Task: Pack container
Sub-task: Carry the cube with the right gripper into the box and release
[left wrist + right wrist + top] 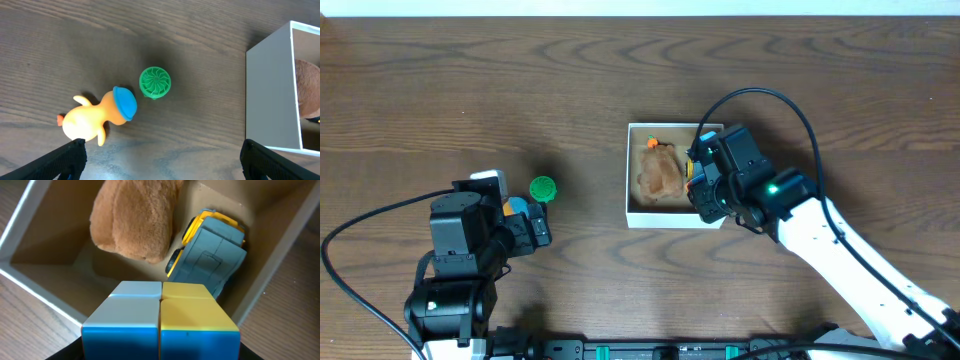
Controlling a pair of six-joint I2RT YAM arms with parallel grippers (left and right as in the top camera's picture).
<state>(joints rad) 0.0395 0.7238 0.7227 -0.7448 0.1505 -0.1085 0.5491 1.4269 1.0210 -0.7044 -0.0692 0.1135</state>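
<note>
Clenched between the right fingers (pixel 70 352), visible only as dark edges at the lower corners of the right wrist view: a two-colour block (pixel 160 317), pale grey-blue on top of one half, yellow on top of the other, blue on both front faces. Block held above the near rim of the container (pixel 45 296), over its open inside. Beyond the block, inside the container: a brown plush toy (pixel 135 220) toward the frame's left, and just beside it a grey-blue and yellow toy truck (pixel 215 250), tipped over and leaning into the corner at the frame's right.

Overhead view: container (pixel 628 190) near the middle of the worktop (pixel 470 80), white walls, tan inside, one side covered by the right wrist. Brown plush toy (pixel 660 172) filling most of the visible floor. At the far corner, a small orange item (pixel 653 143), too small to identify.

Released and spread wide at the two lower corners of the left wrist view, the left fingers (pixel 67 160), grasping nothing. Beyond them, on the worktop: a yellow-orange duck toy (pixel 97 120) with a blue cap, lying flat, and a green ribbed disc (pixel 155 82) just beside the cap, contact not clear. At the frame's right, the white outer wall of the container (pixel 270 90), well apart from both toys. Overhead: duck toy (pixel 510 208) partly under the left wrist, green ribbed disc (pixel 542 188) just beyond it.
</note>
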